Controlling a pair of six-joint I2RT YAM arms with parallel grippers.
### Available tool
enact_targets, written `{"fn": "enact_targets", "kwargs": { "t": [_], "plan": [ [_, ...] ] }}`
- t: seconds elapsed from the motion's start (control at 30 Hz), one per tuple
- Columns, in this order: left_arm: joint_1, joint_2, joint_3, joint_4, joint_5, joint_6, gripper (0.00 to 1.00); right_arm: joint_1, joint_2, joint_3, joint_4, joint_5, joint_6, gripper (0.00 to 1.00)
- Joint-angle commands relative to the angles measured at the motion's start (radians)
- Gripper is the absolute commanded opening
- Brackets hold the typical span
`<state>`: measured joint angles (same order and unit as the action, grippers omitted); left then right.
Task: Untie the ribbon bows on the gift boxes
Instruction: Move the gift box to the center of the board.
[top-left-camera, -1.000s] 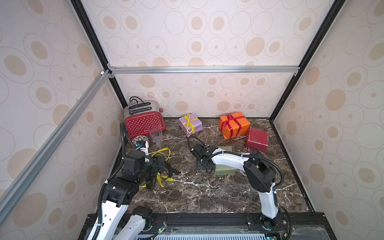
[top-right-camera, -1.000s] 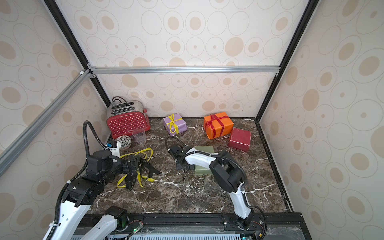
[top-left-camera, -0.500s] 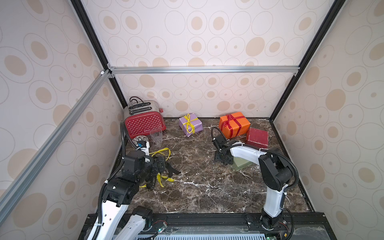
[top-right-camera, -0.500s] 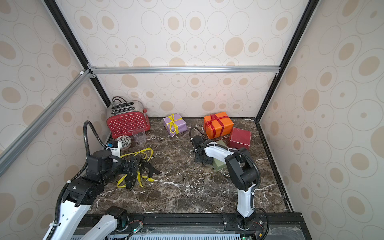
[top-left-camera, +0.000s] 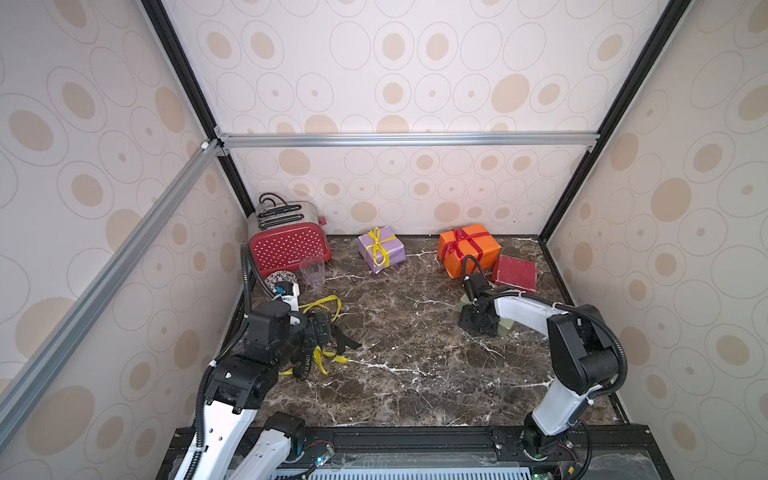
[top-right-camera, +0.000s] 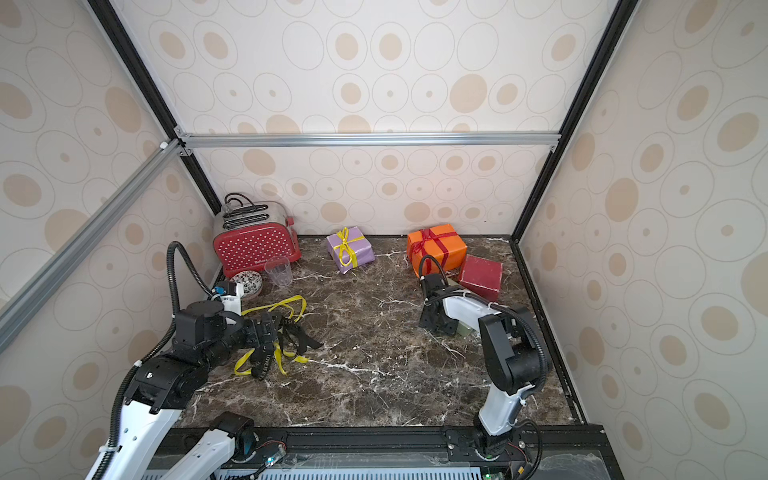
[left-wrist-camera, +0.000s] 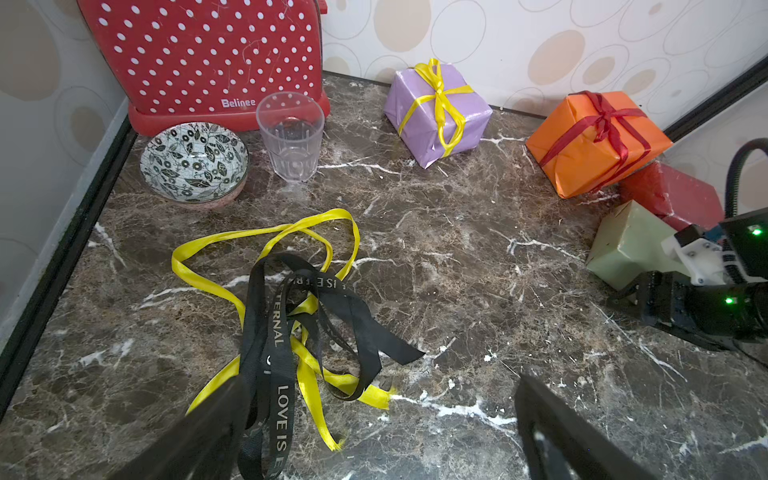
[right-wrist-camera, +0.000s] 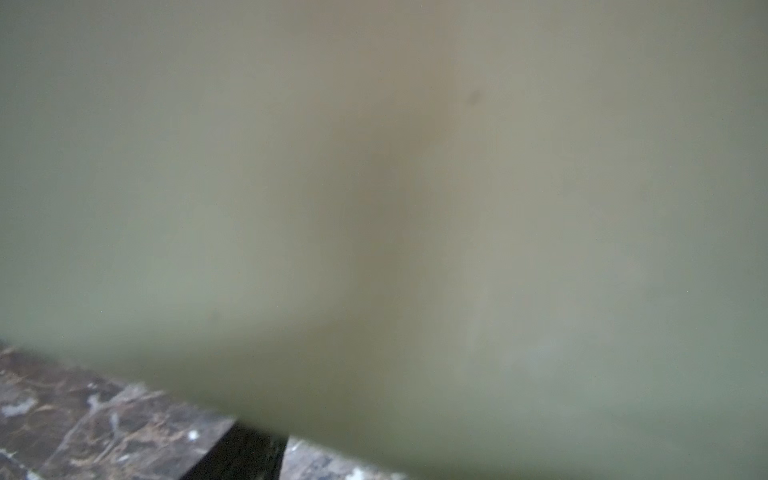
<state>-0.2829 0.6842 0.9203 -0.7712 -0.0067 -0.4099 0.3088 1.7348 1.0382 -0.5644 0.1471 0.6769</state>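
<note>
Marble table, clock face read from the top views, 12 at the back wall.

At 9 o'clock: loose yellow ribbon flat on the marble, tangled with a black ribbon bearing pale lettering. Black over yellow in the middle of the heap. Neither on any box.

Left gripper above that heap, jaws spread wide, nothing between them. Black strands well below the fingers; no contact.

At 12 o'clock, close to the back wall: lilac box, yellow bow tied on top.

At 1 o'clock: larger orange box, red bow tied.

At 2 o'clock: dark red box, just beside the orange box at its 4 o'clock corner.

At 3 o'clock: olive green box, near the dark red box, partly hidden under the right forearm in both top views. Right gripper down at the 9 o'clock end of this box. Right wrist view filled by blurred olive paper, with a strip of marble and one dark finger at the edge. Clamped on the box or merely against it: cannot tell.

In the 10 to 11 o'clock corner: red white-dotted toaster. Clear cup upright and patterned bowl just beside it, at its 6 o'clock.
</note>
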Motion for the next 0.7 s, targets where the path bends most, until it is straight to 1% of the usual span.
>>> {"fn": "enact_targets", "kwargs": {
  "t": [0.0,0.4,0.53,0.57,0.67],
  "plan": [
    [-0.007,0.001,0.000,0.013,-0.003,0.014,0.99,-0.071,-0.036,-0.019,-0.022,-0.001,-0.028,0.72],
    [-0.007,0.005,-0.005,0.016,-0.001,0.019,0.99,-0.226,-0.085,-0.055,0.004,-0.033,-0.014,0.71],
    [-0.007,0.019,-0.006,0.018,0.004,0.020,0.99,-0.254,-0.149,-0.091,0.039,-0.071,0.000,0.71],
    [-0.006,0.023,-0.008,0.018,0.004,0.022,0.99,-0.252,-0.175,-0.108,0.052,-0.098,0.005,0.71],
    [-0.007,0.043,-0.009,0.018,-0.002,0.026,0.99,-0.246,-0.284,-0.189,0.162,-0.251,0.017,0.70]
  ]
}}
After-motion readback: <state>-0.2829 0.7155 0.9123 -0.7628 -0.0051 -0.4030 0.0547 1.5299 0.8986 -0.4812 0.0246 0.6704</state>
